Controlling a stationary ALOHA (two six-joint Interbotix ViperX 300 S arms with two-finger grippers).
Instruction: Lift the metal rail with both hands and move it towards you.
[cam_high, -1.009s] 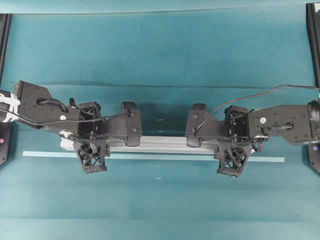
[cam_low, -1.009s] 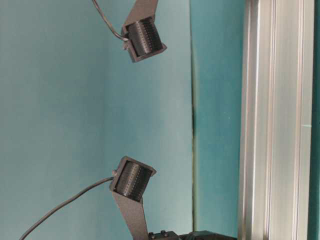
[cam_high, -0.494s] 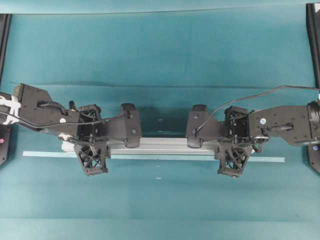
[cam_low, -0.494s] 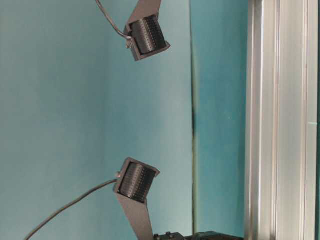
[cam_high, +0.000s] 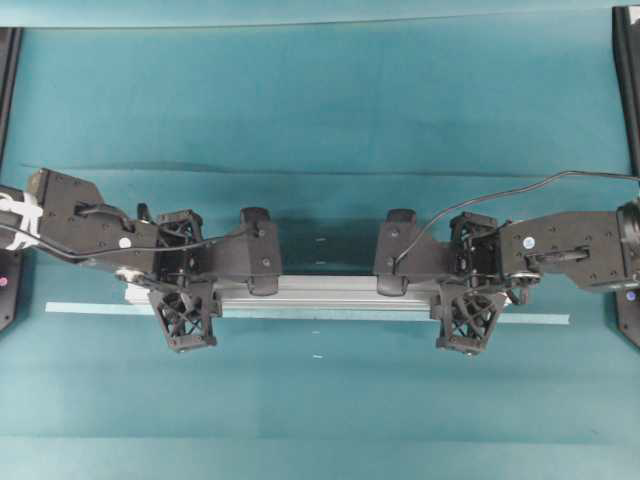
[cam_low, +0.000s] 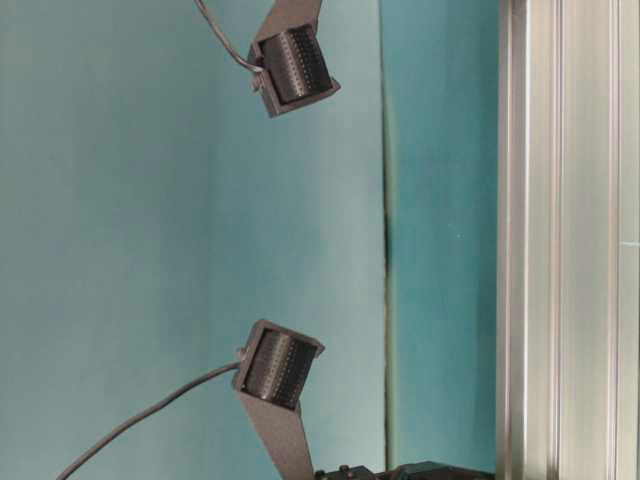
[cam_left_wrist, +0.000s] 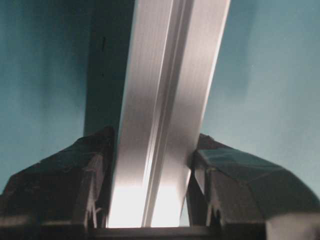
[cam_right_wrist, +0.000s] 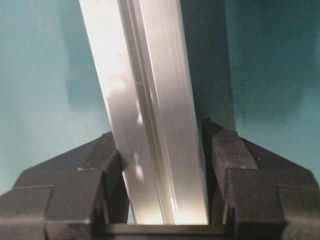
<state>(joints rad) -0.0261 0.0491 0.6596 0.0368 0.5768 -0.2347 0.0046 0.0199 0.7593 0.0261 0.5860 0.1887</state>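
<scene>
We see the metal rail (cam_high: 320, 292) lying horizontally across the middle of the overhead frame, just above a thin pale-blue strip of tape (cam_high: 90, 308) that runs parallel to it. The left end effector (cam_high: 262, 280) is clamped on the rail left of centre, and the right end effector (cam_high: 392, 280) is clamped on it right of centre; in each wrist view the blocky black fingers (cam_left_wrist: 85, 180) (cam_right_wrist: 90, 175) press against both sides of the bar. Open teal tabletop (cam_high: 320, 400) spreads across the lower part of the overhead frame, and more lies bare above the arms, up to the frame's top edge. The rail is silver brushed aluminium with lengthwise grooves, straight and square-edged, and catches bright glare in the wrist views (cam_left_wrist: 165, 100) (cam_right_wrist: 150, 100). The end effector bodies are black lattice frames with thin black cables (cam_high: 500, 195). We can read no writing or labels anywhere.
</scene>
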